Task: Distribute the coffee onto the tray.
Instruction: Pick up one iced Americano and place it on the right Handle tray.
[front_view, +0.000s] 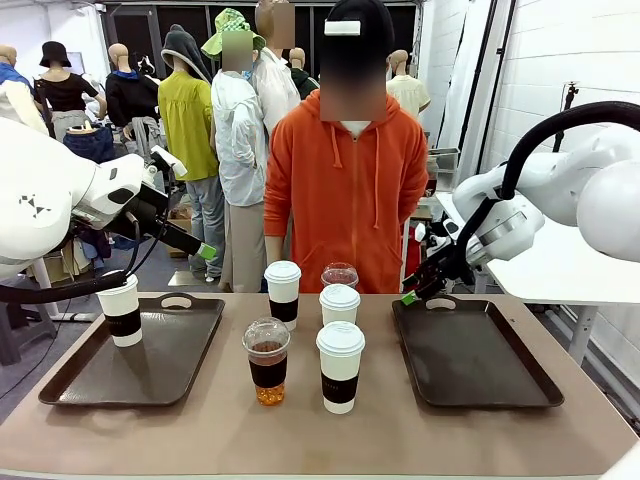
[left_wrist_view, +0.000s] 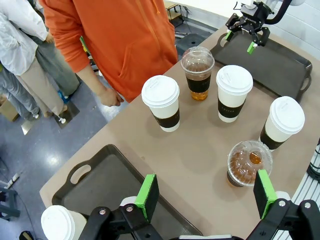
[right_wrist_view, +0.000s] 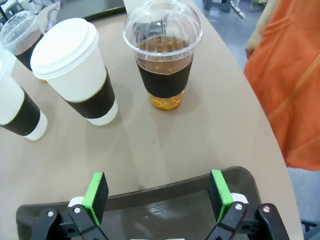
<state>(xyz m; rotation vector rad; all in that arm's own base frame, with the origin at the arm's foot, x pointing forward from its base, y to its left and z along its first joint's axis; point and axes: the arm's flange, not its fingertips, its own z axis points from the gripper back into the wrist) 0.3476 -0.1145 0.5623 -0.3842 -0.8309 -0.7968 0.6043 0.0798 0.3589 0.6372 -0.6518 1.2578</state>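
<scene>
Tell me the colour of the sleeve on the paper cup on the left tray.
The sleeve is dark brown, nearly black; front view shows it best.

A white painted brick wall (front_view: 560, 60) closes the room's right side. The floor (left_wrist_view: 40, 150) is smooth grey-blue, with a soft sheen of overhead light. A white table (front_view: 550, 275) stands beside the tan bench (front_view: 300, 435). Dark panels (front_view: 135, 25) line the back.
</scene>
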